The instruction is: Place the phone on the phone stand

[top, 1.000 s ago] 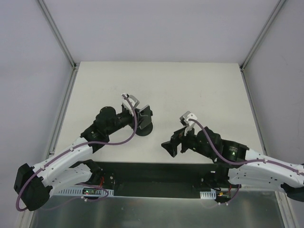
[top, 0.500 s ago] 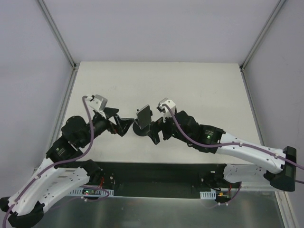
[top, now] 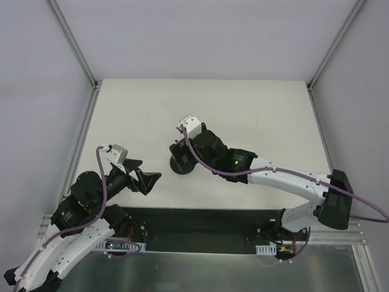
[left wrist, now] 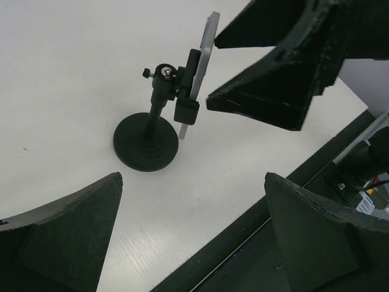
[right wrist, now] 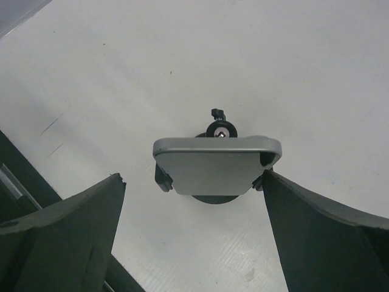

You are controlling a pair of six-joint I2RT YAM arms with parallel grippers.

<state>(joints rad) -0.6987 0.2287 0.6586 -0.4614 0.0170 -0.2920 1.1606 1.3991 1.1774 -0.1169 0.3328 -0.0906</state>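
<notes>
At the lower left of the top view the left gripper point(top: 151, 182) hangs over the near edge of the white table point(top: 243, 109) with its jaws spread wide and nothing between them. It stands apart from the work, probably so that it is clear of the other arm. Right of it, near the middle of the frame, is the phone stand point(left wrist: 148, 141), with its disc base flat on the table and its post upright. In the left wrist view the phone point(left wrist: 205, 61) shows edge-on as a thin pale strip, seated in the clamp cradle point(left wrist: 186, 91) at the top of the post and leaning back a little, which is how a stand presents a screen. In the right wrist view the cradle's clamp ears grip both sides of the slab, so it appears to be held by the stand alone. Directly over it in the top view sits the right gripper point(top: 180, 151), released: one finger is well apart from the phone and the other just beside the clamp ear, neither pinching. The open jaws straddle the phone, likely to steady or check it. The placement looks essentially complete.
</notes>
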